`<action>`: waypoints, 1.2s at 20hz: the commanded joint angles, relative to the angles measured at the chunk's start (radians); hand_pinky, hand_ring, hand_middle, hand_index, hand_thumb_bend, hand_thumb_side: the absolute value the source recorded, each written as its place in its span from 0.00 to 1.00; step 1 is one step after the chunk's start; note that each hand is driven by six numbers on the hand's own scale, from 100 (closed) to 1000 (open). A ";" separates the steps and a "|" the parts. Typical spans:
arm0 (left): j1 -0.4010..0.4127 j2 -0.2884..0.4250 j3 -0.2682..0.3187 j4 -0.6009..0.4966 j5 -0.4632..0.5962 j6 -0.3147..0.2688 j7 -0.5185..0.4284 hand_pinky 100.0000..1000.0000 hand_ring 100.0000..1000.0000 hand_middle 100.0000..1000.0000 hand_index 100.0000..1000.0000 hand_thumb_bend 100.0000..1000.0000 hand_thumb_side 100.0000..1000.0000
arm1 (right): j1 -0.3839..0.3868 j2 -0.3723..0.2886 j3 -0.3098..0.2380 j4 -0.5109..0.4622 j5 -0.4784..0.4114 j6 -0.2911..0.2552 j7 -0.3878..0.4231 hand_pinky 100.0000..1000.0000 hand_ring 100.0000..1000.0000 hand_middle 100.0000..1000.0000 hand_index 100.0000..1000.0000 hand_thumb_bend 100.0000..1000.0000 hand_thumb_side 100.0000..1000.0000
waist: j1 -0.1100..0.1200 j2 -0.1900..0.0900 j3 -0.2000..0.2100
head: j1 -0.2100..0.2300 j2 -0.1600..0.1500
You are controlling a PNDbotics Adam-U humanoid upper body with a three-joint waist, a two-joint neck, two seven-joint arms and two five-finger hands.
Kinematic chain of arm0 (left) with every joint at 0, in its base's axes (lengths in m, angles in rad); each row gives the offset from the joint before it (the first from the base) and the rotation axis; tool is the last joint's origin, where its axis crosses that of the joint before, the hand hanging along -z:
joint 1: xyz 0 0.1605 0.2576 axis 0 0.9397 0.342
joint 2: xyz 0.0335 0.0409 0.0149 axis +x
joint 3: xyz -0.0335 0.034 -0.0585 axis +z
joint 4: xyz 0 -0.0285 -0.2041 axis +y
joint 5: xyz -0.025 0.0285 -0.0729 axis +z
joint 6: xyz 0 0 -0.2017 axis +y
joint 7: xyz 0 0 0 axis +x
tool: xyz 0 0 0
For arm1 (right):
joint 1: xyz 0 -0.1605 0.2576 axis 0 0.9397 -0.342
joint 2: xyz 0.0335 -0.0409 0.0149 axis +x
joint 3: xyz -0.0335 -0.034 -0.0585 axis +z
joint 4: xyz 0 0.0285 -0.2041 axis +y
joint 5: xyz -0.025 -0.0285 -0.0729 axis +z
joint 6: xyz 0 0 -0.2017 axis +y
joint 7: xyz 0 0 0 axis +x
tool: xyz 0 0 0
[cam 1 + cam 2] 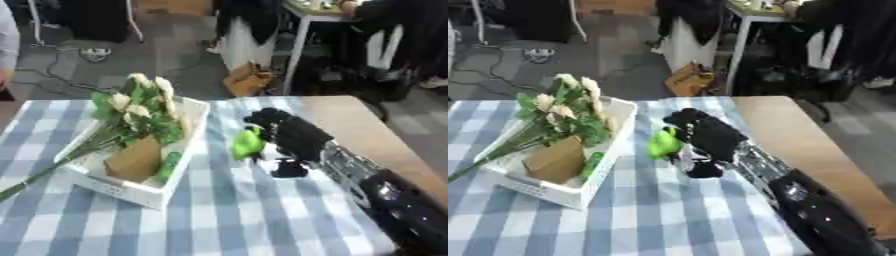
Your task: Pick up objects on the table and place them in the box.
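right hand (293, 132): arm is brought in from lower right, fingers curled round green object (248, 143), held above cloth just right of box.
box (188, 165): white, at table left-centre; flower bunch (136, 112) w/ stems over its left rim, brown packet (134, 160) and green item inside.
surface: blue/white checked cloth (245, 215); bare wood table (367, 130) seen at right.
room: grey floor, chairs behind.
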 commanded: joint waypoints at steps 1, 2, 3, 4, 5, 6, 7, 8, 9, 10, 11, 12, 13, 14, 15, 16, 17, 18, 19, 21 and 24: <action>-0.012 0.016 0.000 -0.013 0.004 0.002 -0.003 0.79 0.98 0.85 0.94 0.00 0.87 | -0.011 0.027 -0.026 -0.035 -0.053 0.052 0.092 0.91 0.96 0.93 1.00 0.08 1.00 | -0.009 -0.024 0.001 | -0.021 0.005; -0.012 0.016 -0.001 -0.013 0.005 0.002 -0.004 0.79 0.98 0.85 0.94 0.00 0.87 | -0.012 0.040 -0.029 -0.031 -0.060 0.060 0.109 0.91 0.96 0.93 1.00 0.08 1.00 | -0.008 -0.024 0.002 | -0.023 0.006; -0.012 0.016 -0.001 -0.013 0.005 0.002 -0.005 0.79 0.98 0.85 0.94 0.00 0.87 | -0.015 0.050 -0.031 -0.028 -0.065 0.065 0.123 0.91 0.96 0.93 1.00 0.09 1.00 | -0.008 -0.024 0.002 | -0.026 0.007; -0.012 0.015 -0.002 -0.013 0.006 0.002 -0.006 0.79 0.98 0.85 0.94 0.00 0.87 | -0.018 0.060 -0.033 -0.023 -0.072 0.070 0.138 0.91 0.96 0.93 1.00 0.09 1.00 | -0.008 -0.024 0.003 | -0.028 0.008; -0.012 0.015 -0.002 -0.013 0.007 0.002 -0.006 0.79 0.98 0.85 0.94 0.00 0.87 | -0.022 0.068 -0.034 -0.020 -0.078 0.074 0.150 0.90 0.96 0.93 1.00 0.09 1.00 | -0.007 -0.024 0.004 | -0.029 0.008; -0.013 0.014 -0.002 -0.013 0.008 0.002 -0.007 0.79 0.98 0.85 0.94 0.00 0.87 | -0.025 0.075 -0.034 -0.015 -0.085 0.076 0.162 0.90 0.96 0.93 1.00 0.09 1.00 | -0.007 -0.025 0.004 | -0.030 0.007; -0.013 0.013 -0.002 -0.013 0.008 0.001 -0.007 0.79 0.98 0.85 0.94 0.00 0.87 | -0.028 0.079 -0.034 -0.012 -0.091 0.077 0.171 0.90 0.96 0.94 1.00 0.11 1.00 | -0.007 -0.025 0.005 | -0.030 0.006; -0.014 0.012 -0.002 -0.013 0.009 0.001 -0.007 0.79 0.98 0.85 0.94 0.00 0.87 | -0.031 0.081 -0.033 -0.010 -0.097 0.077 0.179 0.90 0.96 0.94 1.00 0.11 1.00 | -0.007 -0.025 0.006 | -0.027 0.005; -0.014 0.011 -0.002 -0.013 0.009 0.001 -0.007 0.79 0.98 0.85 0.94 0.00 0.87 | -0.033 0.082 -0.032 -0.009 -0.102 0.076 0.185 0.90 0.96 0.94 1.00 0.11 1.00 | -0.007 -0.025 0.007 | -0.025 0.003; -0.015 0.010 -0.002 -0.013 0.010 0.001 -0.008 0.79 0.98 0.85 0.94 0.00 0.87 | -0.036 0.083 -0.029 -0.009 -0.106 0.072 0.190 0.90 0.96 0.94 1.00 0.11 1.00 | -0.007 -0.025 0.008 | -0.021 0.000; -0.016 0.010 -0.002 -0.013 0.010 0.000 -0.008 0.79 0.98 0.85 0.94 0.00 0.87 | -0.038 0.082 -0.028 -0.009 -0.109 0.069 0.193 0.91 0.96 0.94 1.00 0.11 1.00 | -0.007 -0.025 0.008 | -0.018 -0.002; -0.017 0.009 -0.002 -0.013 0.010 0.000 -0.008 0.79 0.98 0.85 0.94 0.00 0.87 | -0.040 0.081 -0.027 -0.009 -0.110 0.066 0.195 0.91 0.96 0.94 1.00 0.11 1.00 | -0.007 -0.025 0.009 | -0.012 -0.006; -0.018 0.008 -0.002 -0.013 0.010 -0.001 -0.008 0.79 0.98 0.85 0.94 0.00 0.87 | -0.041 0.079 -0.026 -0.010 -0.111 0.063 0.195 0.90 0.96 0.93 1.00 0.12 1.00 | -0.007 -0.024 0.010 | -0.008 -0.009; -0.018 0.008 -0.002 -0.013 0.011 0.000 -0.008 0.79 0.98 0.85 0.94 0.00 0.87 | -0.042 0.077 -0.025 -0.012 -0.110 0.060 0.194 0.90 0.95 0.92 1.00 0.12 1.00 | -0.007 -0.024 0.010 | -0.001 -0.011; -0.018 0.008 -0.002 -0.013 0.011 0.000 -0.008 0.79 0.98 0.85 0.94 0.00 0.86 | -0.043 0.076 -0.024 -0.013 -0.111 0.058 0.193 0.89 0.94 0.89 1.00 0.09 1.00 | -0.007 -0.024 0.011 | 0.004 -0.013; -0.019 0.008 -0.003 -0.013 0.011 0.000 -0.009 0.79 0.98 0.85 0.94 0.00 0.86 | -0.044 0.077 -0.024 -0.014 -0.114 0.058 0.190 0.89 0.94 0.89 1.00 0.09 1.00 | -0.006 -0.024 0.011 | 0.009 -0.015; -0.019 0.008 -0.003 -0.013 0.011 0.000 -0.009 0.79 0.98 0.85 0.94 0.00 0.86 | -0.045 0.077 -0.024 -0.015 -0.118 0.058 0.188 0.88 0.92 0.86 1.00 0.03 1.00 | -0.006 -0.023 0.011 | 0.013 -0.016; -0.019 0.008 -0.003 -0.013 0.011 0.000 -0.009 0.79 0.98 0.85 0.94 0.00 0.86 | -0.046 0.079 -0.025 -0.017 -0.125 0.061 0.186 0.86 0.90 0.82 1.00 0.00 1.00 | -0.006 -0.024 0.011 | 0.017 -0.018; -0.019 0.007 -0.003 -0.013 0.011 0.000 -0.009 0.79 0.98 0.85 0.94 0.00 0.86 | -0.048 0.080 -0.024 -0.018 -0.133 0.063 0.184 0.85 0.88 0.80 0.99 0.00 1.00 | -0.006 -0.024 0.012 | 0.019 -0.018; -0.021 0.007 -0.003 -0.013 0.011 -0.001 -0.009 0.79 0.98 0.85 0.94 0.00 0.86 | -0.056 0.087 -0.024 -0.024 -0.158 0.071 0.181 0.83 0.85 0.76 0.97 0.00 1.00 | -0.005 -0.024 0.013 | 0.025 -0.022; -0.024 0.003 -0.004 -0.013 0.012 -0.001 -0.011 0.79 0.98 0.85 0.94 0.00 0.86 | -0.084 0.094 -0.025 -0.028 -0.190 0.084 0.191 0.81 0.84 0.75 0.96 0.00 1.00 | -0.003 -0.021 0.017 | 0.039 -0.034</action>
